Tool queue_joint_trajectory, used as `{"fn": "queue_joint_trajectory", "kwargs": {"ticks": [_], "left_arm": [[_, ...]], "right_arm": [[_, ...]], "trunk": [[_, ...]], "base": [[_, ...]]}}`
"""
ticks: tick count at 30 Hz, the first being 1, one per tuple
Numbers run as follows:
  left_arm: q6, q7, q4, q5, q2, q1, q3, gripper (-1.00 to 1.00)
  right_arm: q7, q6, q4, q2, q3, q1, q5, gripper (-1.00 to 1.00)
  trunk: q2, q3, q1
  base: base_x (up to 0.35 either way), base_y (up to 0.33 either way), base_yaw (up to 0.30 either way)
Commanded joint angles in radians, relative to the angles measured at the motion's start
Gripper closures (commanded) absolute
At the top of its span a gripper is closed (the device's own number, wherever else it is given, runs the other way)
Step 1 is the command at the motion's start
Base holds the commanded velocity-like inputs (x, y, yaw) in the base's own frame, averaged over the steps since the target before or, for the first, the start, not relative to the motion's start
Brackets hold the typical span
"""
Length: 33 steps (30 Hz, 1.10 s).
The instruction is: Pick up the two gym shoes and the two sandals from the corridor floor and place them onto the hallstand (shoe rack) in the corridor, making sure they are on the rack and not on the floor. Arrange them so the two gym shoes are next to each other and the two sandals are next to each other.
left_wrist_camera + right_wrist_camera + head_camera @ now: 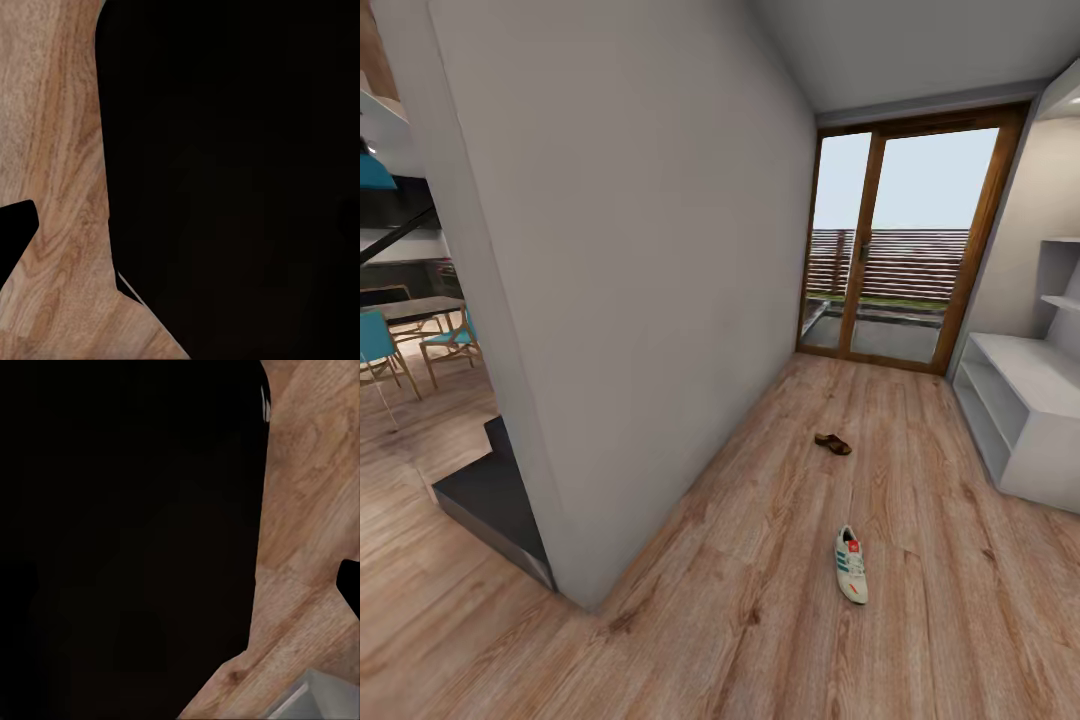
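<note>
Gym shoe [851, 565] on corridor floor [760, 600]; sandal [833, 443] beyond — hallstand [1025, 400] right.

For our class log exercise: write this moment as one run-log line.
phase: approach | gym shoe: on corridor floor | sandal: on floor, farther | hallstand: at right, no shoes on visible part | grippers: state unclear

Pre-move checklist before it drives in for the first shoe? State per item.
1. Gym shoe located on the corridor floor: ok.
2. Sandal located, farther down the corridor: ok.
3. Second gym shoe and second sandal located: not ok.
4. Shoe rack at right has bare shelves: ok.
5. Floor between robot and gym shoe free: ok.
6. Left hand and right hand open: cannot tell.
</note>
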Motion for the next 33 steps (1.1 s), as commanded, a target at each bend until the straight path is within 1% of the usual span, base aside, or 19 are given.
{"fn": "queue_joint_trajectory", "kwargs": {"ticks": [1,6,8,11,15,22,26,27,30,33], "left_arm": [[-0.006,0.002,-0.003,0.006,-0.003,0.000,0.006,-1.00],[-0.034,-0.001,-0.002,0.002,-0.002,0.000,0.003,-1.00],[-0.027,-0.001,-0.002,0.000,-0.002,0.000,0.002,-1.00],[-0.014,-0.001,-0.004,-0.002,0.001,0.000,-0.001,-1.00],[-0.034,-0.002,-0.019,-0.004,0.006,-0.003,-0.003,-1.00],[-0.073,-0.002,-0.058,-0.003,0.036,-0.008,-0.002,-1.00],[-0.095,-0.002,-0.081,-0.004,0.044,-0.017,-0.002,-1.00],[-0.101,-0.004,-0.087,-0.007,0.049,-0.023,-0.003,-1.00],[-0.118,-0.005,-0.104,-0.010,0.053,-0.040,-0.004,-1.00],[-0.134,-0.005,-0.121,-0.013,0.054,-0.058,-0.005,-1.00]], "right_arm": [[-0.003,0.001,-0.006,0.006,-0.005,-0.006,0.002,-1.00],[-0.003,-0.002,-0.034,0.034,0.000,-0.009,0.001,-1.00],[-0.003,-0.009,-0.045,0.044,0.001,-0.011,0.001,-1.00],[-0.003,-0.025,-0.062,0.045,0.001,-0.012,0.003,-1.00],[-0.004,-0.040,-0.076,0.040,0.000,-0.012,0.003,-1.00],[-0.005,-0.055,-0.115,0.005,-0.001,-0.012,0.004,-1.00],[-0.006,-0.063,-0.138,-0.018,-0.001,-0.012,0.003,-1.00],[-0.006,-0.069,-0.143,-0.024,-0.003,-0.013,0.002,-1.00],[-0.006,-0.086,-0.160,-0.040,-0.011,-0.014,0.000,-1.00],[-0.006,-0.102,-0.177,-0.057,-0.029,-0.024,-0.005,-1.00]], "trunk": [[0.000,0.000,0.000],[0.000,0.000,0.000],[0.000,0.000,0.000],[0.000,0.000,0.000],[0.000,0.000,0.000],[0.000,0.000,0.000],[0.000,0.000,0.000],[0.000,0.000,0.000],[0.000,0.000,0.000],[0.000,0.000,0.000]], "base": [[0.000,0.000,0.000],[0.000,0.000,0.000],[0.000,0.000,0.000],[0.000,0.000,0.000],[0.000,0.000,0.000],[0.000,0.000,0.000],[0.000,0.000,0.000],[0.000,0.000,0.000],[0.000,0.000,0.000],[0.000,0.000,0.000]]}}
